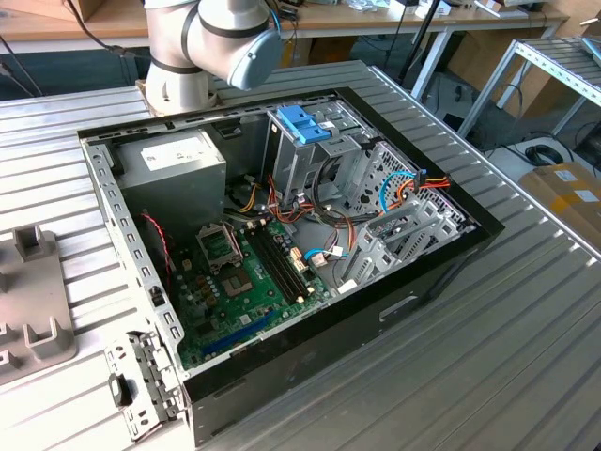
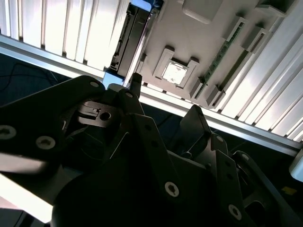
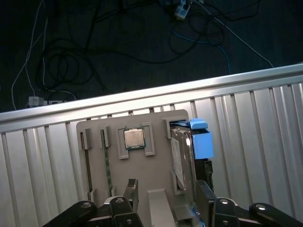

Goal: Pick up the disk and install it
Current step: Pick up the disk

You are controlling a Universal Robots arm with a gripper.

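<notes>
Exterior view: ribbed metal counter (image 1: 488,357) carries a grey fixture tray (image 1: 28,301) at its edge. An open computer case (image 1: 394,315) lies close beside the tray, toward the exterior view's right, and the arm (image 1: 216,38) stands beyond the case. Workbenches and a wire rack stand in the room behind. First wrist view: past the counter edge beyond the tray, a dark floor (image 3: 94,47) with loose cables. The tray holds a processor chip (image 3: 134,138) in a recess. Just beside the chip, the disk (image 3: 183,156) stands on edge in a slot at the tray's side, its light blue bracket (image 3: 201,142) at the end nearer the counter edge. Gripper (image 3: 167,182) hangs over the tray with its jaws spread wide and holding nothing. The disk's near end sits between them, close to one finger; contact cannot be told. Second wrist view: gripper (image 2: 164,92) over the tray, disk (image 2: 129,38) ahead.
</notes>
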